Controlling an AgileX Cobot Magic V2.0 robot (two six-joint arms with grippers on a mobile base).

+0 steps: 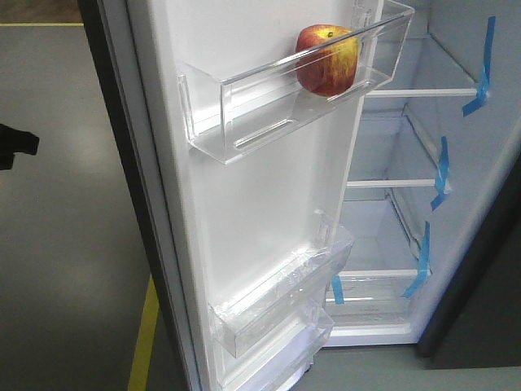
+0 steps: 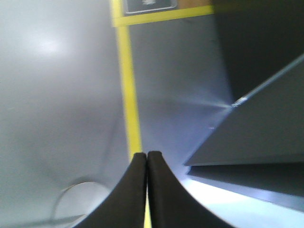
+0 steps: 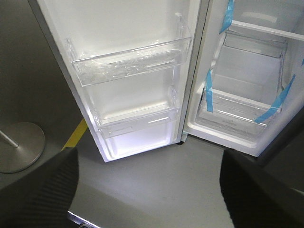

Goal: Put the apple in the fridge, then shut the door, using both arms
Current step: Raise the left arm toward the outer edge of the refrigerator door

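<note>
The red and yellow apple [image 1: 327, 59] sits in the upper clear bin [image 1: 244, 114] of the open door [image 1: 252, 220], at the bin's right end. The fridge [image 1: 391, 147] stands open to the right, white inside, with clear shelves and blue tape strips. My left gripper [image 2: 146, 154] is shut with nothing between its fingers and hangs over the grey floor beside the door's dark outer face [image 2: 256, 133]. My right gripper [image 3: 148, 154] is open and empty above the floor, facing the door's [image 3: 128, 23] lower bins and the fridge's [image 3: 247, 80] bottom shelves. A black piece of arm [image 1: 15, 145] shows at the front view's left edge.
A yellow floor line [image 2: 129, 95] runs along the grey floor left of the door. A round metal stand base [image 3: 19, 147] rests on the floor to the left. Two lower door bins [image 3: 133, 61] hold nothing. Blue tape [image 1: 480, 73] marks the shelf ends.
</note>
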